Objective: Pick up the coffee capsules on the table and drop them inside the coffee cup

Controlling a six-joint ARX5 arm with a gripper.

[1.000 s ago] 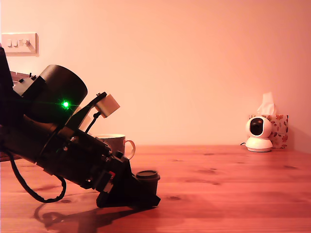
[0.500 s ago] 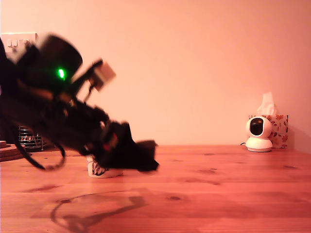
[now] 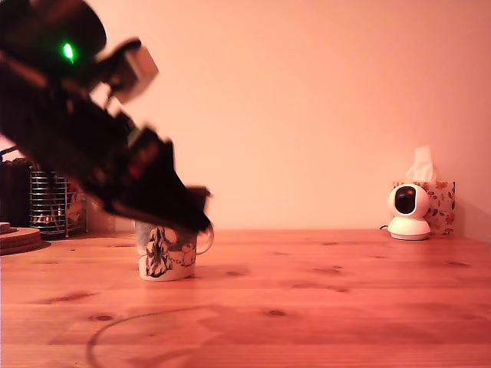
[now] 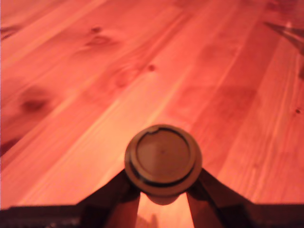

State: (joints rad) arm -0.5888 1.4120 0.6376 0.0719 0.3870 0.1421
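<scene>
Going left to right in the exterior view: a wire holder [image 3: 52, 201] sits at the far left behind my arm, then the gripper [image 3: 192, 207], with the mug [image 3: 164, 253] under it, then bare table [image 3: 345, 307], and a small camera [image 3: 408, 211] with a tissue box [image 3: 439, 201] at far right.

Fingers are pinching one capsule [image 4: 163, 159]. In the wrist view its round flat face fills the gap between them and it's clear of the table. I read its long axis as running roughly along the camera's line of sight, towards the table.

The key relation: in the exterior view the gripper tip hangs at about rim height, overlapping the mug's handle side, so the mug's mouth lies around 9 to 10 o'clock from the tip. My guess is a small shift that way is needed before letting go.

What's hard to make out:
- The arm is motion-blurred and backlit, so the capsule is barely separable from the gripper in the exterior view.
- The mug rim is covered by the gripper.
- I can't tell the depth alignment over the mug.
- The capsule's colour is unreadable in this red light.
- No second capsule is in view.
</scene>
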